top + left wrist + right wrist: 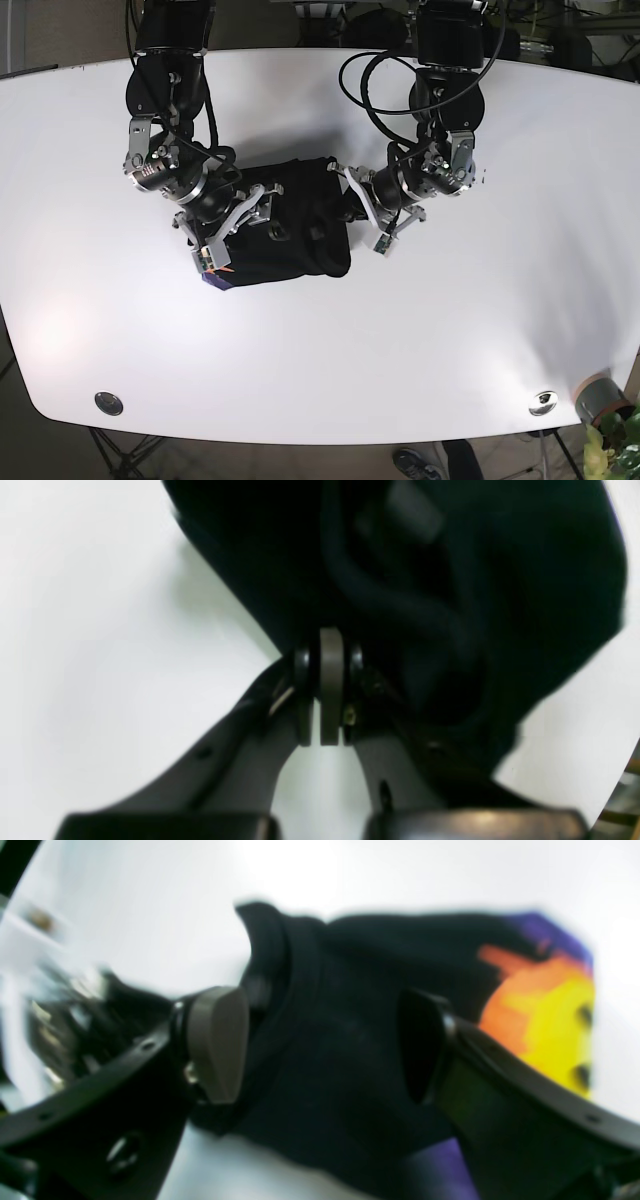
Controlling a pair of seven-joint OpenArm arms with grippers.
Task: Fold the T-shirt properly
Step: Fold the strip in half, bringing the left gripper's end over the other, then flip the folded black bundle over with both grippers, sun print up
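Observation:
The black T-shirt (290,235) lies as a bunched bundle in the middle of the white table (450,330). An orange, yellow and purple print (545,1010) shows at one end of it. My right gripper (320,1045) is open, with its fingers (220,1040) above the dark fabric; in the base view it (260,208) is over the bundle's left part. My left gripper (327,645) is shut, its tips at the shirt's (425,605) edge, and the fabric looks raised there. In the base view it (352,205) is at the bundle's right edge.
Both arms reach in from the table's far edge, with cables (375,80) looping over it. Two round metal fittings (108,402) (543,402) sit near the front edge. A grey can and a plant (603,405) stand off the front right corner.

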